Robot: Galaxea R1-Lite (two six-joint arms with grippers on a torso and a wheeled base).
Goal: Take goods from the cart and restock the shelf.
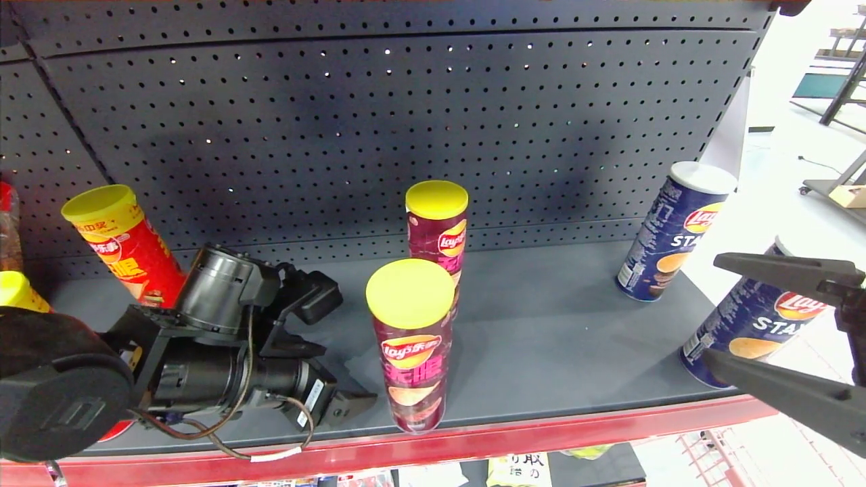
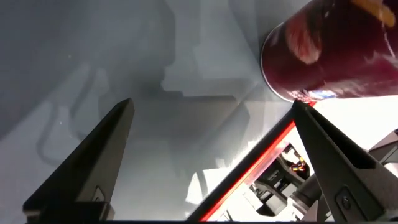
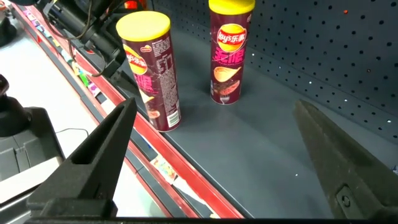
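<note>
On the grey shelf a purple chips can with a yellow lid stands at the front edge, and a second purple can stands behind it. My left gripper sits low on the shelf just left of the front can. It is open with nothing between its fingers, and the can's base lies beside one fingertip. My right gripper hovers open at the shelf's right end, in front of a blue can. The right wrist view holds both purple cans.
Another blue can stands at the back right. A red can and a further yellow lid are at the left. A perforated back panel closes the shelf, and a red lip runs along its front.
</note>
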